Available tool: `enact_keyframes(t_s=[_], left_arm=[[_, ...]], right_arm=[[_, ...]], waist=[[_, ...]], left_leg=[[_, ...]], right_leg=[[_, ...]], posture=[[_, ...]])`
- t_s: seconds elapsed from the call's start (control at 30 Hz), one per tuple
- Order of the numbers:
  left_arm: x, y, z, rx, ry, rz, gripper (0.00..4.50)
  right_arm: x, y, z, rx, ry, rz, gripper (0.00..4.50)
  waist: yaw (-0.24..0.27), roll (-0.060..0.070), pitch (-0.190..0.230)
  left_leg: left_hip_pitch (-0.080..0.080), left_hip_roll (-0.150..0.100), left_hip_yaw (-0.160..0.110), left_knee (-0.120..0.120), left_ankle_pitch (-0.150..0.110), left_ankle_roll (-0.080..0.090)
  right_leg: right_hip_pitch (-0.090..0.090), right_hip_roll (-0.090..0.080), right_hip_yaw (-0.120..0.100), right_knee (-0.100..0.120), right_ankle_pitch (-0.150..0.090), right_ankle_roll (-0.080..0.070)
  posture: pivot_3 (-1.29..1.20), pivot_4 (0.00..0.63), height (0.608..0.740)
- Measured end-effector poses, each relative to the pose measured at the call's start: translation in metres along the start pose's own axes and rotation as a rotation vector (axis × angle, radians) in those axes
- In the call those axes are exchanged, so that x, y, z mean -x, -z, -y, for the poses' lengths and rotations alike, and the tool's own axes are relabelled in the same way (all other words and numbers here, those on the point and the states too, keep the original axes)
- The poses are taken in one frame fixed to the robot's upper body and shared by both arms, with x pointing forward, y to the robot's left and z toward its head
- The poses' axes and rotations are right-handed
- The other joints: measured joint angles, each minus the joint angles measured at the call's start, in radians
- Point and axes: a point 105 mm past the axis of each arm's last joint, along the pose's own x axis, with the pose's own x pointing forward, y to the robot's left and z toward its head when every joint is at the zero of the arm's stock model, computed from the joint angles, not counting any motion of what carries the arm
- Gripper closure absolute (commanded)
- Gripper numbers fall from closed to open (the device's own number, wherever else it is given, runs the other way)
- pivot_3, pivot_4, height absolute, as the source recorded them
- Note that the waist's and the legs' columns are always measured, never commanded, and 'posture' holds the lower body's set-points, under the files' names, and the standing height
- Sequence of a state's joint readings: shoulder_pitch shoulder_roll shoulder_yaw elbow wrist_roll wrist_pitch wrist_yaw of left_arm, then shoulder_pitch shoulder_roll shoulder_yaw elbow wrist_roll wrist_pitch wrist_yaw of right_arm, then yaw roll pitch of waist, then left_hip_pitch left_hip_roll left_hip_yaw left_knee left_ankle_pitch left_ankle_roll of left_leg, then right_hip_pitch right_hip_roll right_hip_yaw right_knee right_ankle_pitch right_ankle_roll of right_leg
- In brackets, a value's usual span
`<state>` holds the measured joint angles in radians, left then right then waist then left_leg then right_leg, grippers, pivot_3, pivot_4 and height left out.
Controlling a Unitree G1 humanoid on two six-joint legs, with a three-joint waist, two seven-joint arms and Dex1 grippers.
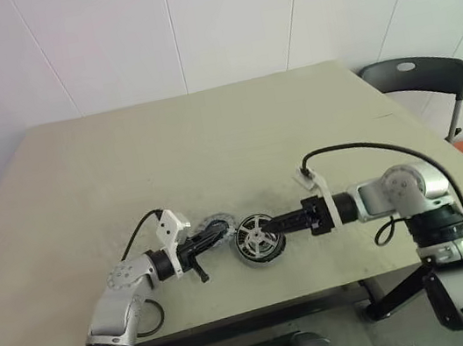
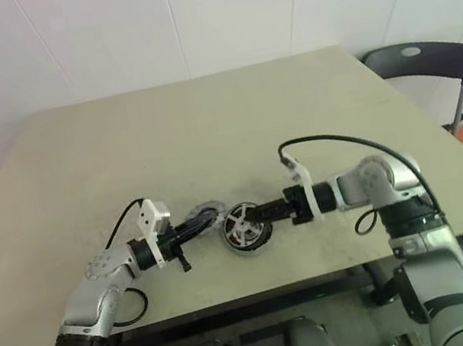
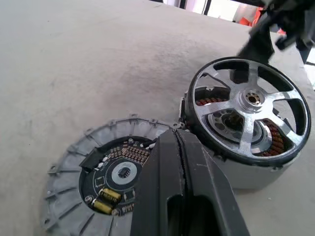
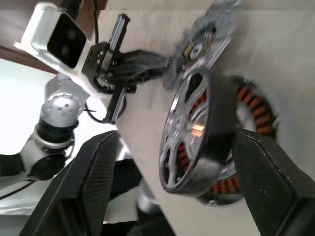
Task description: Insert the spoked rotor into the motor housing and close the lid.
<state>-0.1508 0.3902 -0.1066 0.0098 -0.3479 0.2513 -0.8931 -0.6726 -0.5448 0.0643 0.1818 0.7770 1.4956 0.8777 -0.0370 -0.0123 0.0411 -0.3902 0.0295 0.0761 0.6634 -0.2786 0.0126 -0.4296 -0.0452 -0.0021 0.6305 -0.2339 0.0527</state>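
Now the right gripper (image 4: 167, 162) is spread around the spoked rotor (image 1: 257, 238), tilted on the motor housing (image 3: 246, 169); the left gripper (image 3: 179, 157), pressed together, overlaps the lid (image 3: 74, 169).

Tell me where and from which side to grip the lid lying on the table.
Grip the lid by its ribbed outer rim on the side facing away from the motor housing, probably from above. It lies flat, circuit face up, with one edge right by the housing, and the shut left gripper hovers over its middle.
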Motion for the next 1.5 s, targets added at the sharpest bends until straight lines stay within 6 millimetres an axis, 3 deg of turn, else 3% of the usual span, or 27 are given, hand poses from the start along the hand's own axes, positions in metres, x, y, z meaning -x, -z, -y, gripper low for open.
enact_keyframes(t_s=[0.17,0.33,0.47,0.53,0.63,0.73,0.77,0.93,1.07,1.2,1.3,1.5], left_arm=[[-0.003,0.001,-0.001,-0.011,0.001,-0.008,4.5],[-0.003,-0.002,-0.002,-0.023,-0.001,0.005,4.5],[-0.002,-0.004,-0.004,-0.029,-0.007,0.01,4.5],[-0.002,-0.006,-0.005,-0.031,-0.008,0.013,4.5],[-0.001,-0.009,-0.006,-0.028,-0.008,0.027,4.5],[0.001,-0.017,-0.004,-0.026,0.019,0.061,4.5],[0.002,-0.019,-0.002,-0.031,0.03,0.065,4.5],[0.009,-0.023,0.007,-0.035,0.084,0.062,4.5],[0.013,-0.021,0.004,-0.029,0.067,0.049,4.5],[0.013,-0.021,0.003,-0.027,0.059,0.049,4.5],[0.014,-0.021,0.002,-0.027,0.052,0.051,4.5],[0.014,-0.022,0.002,-0.03,0.051,0.052,4.5]], right_arm=[[0.002,-0.005,0.012,0.096,0.1,-0.044,0.8],[0.002,-0.014,0.034,0.299,0.229,-0.038,0.8],[-0.003,-0.031,0.027,0.438,0.213,0.043,1.65],[-0.008,-0.033,0.019,0.519,0.184,0.087,2.39],[-0.021,-0.02,0.009,0.605,0.111,0.129,3.34],[-0.03,-0.003,0.012,0.659,0.1,0.134,4.35],[-0.032,-0.002,0.013,0.665,0.1,0.14,4.43],[-0.038,0.006,0.019,0.692,0.1,0.156,4.43],[-0.045,0.018,0.026,0.779,0.118,0.044,4.43],[-0.048,0.017,0.031,0.899,0.174,-0.051,4.43],[-0.048,0.014,0.035,0.882,0.198,-0.022,4.43],[-0.042,0.014,0.034,0.743,0.128,0.043,4.43]], waist=[[-0.002,0.0,0.0],[-0.003,0.0,0.0],[-0.005,0.0,0.0],[-0.003,0.0,0.0],[0.001,0.0,0.0],[0.001,0.0,0.0],[0.0,0.0,0.0],[-0.005,0.0,0.0],[-0.005,0.001,-0.001],[-0.002,-0.005,-0.005],[-0.003,-0.004,-0.006],[-0.005,0.001,-0.005]], left_leg=[[0.0,0.0,0.0,0.0,0.0,0.0],[0.0,0.0,0.0,0.0,0.0,0.0],[0.0,0.0,0.0,0.0,0.0,0.0],[0.0,0.0,0.0,0.0,0.0,0.0],[0.0,0.001,0.0,-0.001,0.0,0.0],[0.0,0.0,0.0,0.0,0.0,0.0],[0.0,0.0,0.0,0.001,0.0,0.0],[0.002,0.0,0.0,0.001,0.0,0.0],[0.003,0.0,0.0,0.001,0.0,0.0],[0.019,0.001,-0.001,-0.001,-0.001,-0.001],[0.025,0.003,-0.002,-0.001,-0.003,-0.005],[0.014,0.002,0.004,-0.002,-0.003,-0.004]], right_leg=[[0.0,0.001,0.0,0.0,0.0,0.0],[0.0,0.0,0.0,0.0,0.001,0.002],[0.0,0.001,0.0,0.001,0.002,0.003],[0.0,0.001,0.0,0.0,0.002,0.003],[0.0,0.001,-0.001,0.0,0.002,0.003],[0.0,0.0,0.0,0.0,0.002,0.003],[0.0,0.0,0.0,0.0,0.002,0.003],[0.002,0.001,0.0,0.001,0.001,0.001],[0.002,0.001,0.0,0.001,0.001,0.001],[0.017,0.0,-0.001,-0.002,-0.002,0.004],[0.023,-0.003,-0.003,-0.008,-0.001,0.002],[0.016,-0.012,-0.007,-0.012,0.005,-0.003]], posture=[[0.0,0.0,0.74],[0.0,0.0,0.74],[0.0,0.0,0.74],[0.0,0.0,0.74],[0.0,0.0,0.74],[0.0,0.0,0.74],[0.0,0.0,0.74],[0.0,0.0,0.74],[0.0,0.0,0.74],[0.0,0.0,0.74],[0.0,0.0,0.74],[0.0,0.0,0.74]])
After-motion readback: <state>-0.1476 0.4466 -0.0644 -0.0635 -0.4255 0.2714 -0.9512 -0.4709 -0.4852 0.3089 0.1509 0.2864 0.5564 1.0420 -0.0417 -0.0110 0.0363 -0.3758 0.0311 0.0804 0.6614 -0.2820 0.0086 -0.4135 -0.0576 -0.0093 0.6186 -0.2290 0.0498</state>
